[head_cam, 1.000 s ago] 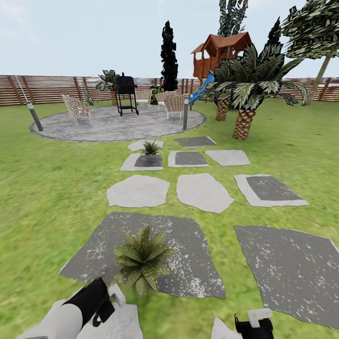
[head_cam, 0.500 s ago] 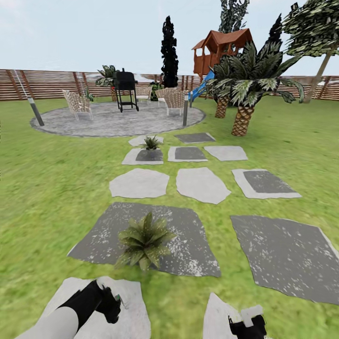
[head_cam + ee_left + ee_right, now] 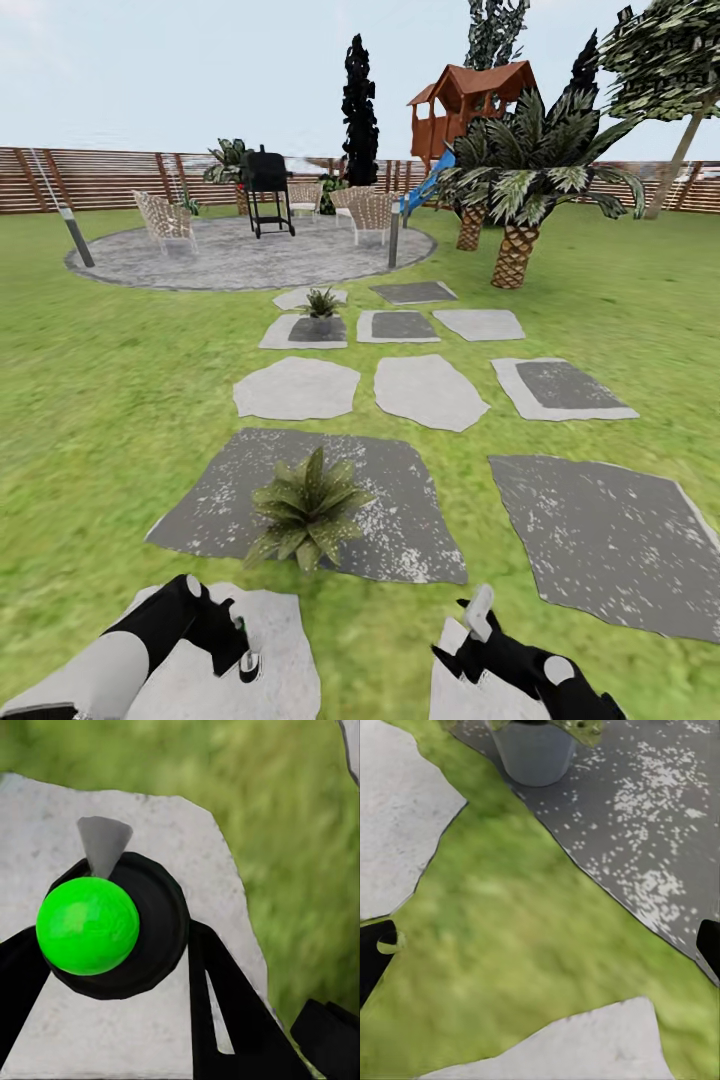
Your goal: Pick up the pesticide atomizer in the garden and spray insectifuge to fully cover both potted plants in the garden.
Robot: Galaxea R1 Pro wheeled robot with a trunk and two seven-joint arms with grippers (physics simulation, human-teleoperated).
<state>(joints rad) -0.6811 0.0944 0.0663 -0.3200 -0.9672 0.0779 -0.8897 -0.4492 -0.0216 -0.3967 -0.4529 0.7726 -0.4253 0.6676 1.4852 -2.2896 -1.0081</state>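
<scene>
Left gripper point(image 3: 112, 967) clamps its fingers around the pesticide atomizer point(image 3: 88, 924), low over a pale stepping stone point(image 3: 275, 640). Right gripper point(image 3: 480, 640) is spread wide, holding nothing. The near potted plant point(image 3: 305, 508) sits mid-slab ahead; best to raise the nozzle and aim squarely at its leaves before spraying.

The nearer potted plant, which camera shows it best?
The head view: the nearer potted plant shows whole, sitting on a dark stepping stone. The right wrist view catches its grey pot and leaf tips.

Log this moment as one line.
left gripper: shut on atomizer | right gripper: open | near plant: ahead | far plant: beyond
</scene>
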